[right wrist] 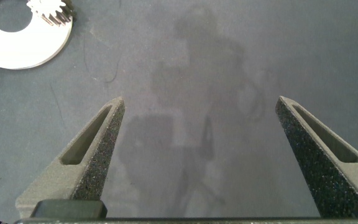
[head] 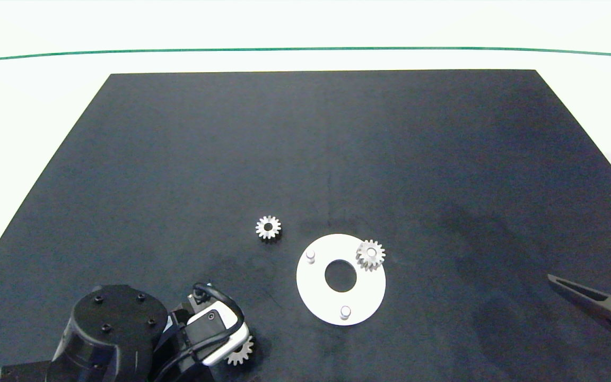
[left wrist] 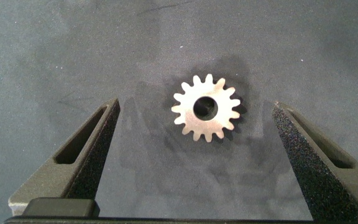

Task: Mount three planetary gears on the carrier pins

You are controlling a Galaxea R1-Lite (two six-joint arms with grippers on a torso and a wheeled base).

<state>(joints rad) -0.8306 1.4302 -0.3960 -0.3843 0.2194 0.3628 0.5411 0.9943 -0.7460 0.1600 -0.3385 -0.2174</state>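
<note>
One planetary gear (head: 371, 255) already sits on a carrier pin at the far right of the white carrier disc (head: 316, 297), so you have one of three done. Two pins are bare: the left pin (head: 310, 256) and the near pin (head: 345, 312).

The second gear (head: 268, 227) lies flat on the dark mat (head: 305, 148), near the disc's far left side and apart from it. The third gear (left wrist: 206, 107) lies flat close to the mat's near edge, left of the disc, and your left gripper (left wrist: 194, 127) hangs right over it with its fingers spread wide, one to each side, neither touching the teeth. It looks lined up for a pick; closing across the teeth is probably your next step.

Your right gripper (right wrist: 197, 143) is parked at the right side of the mat, jaws apart and holding nothing, well clear of the disc.

For room: the mat between the third gear and the disc is bare, so the carry to the near pin looks unobstructed. Mind that the third gear lies close to the mat's near edge, and keep the seated gear out of your path when you lower onto the pin.
</note>
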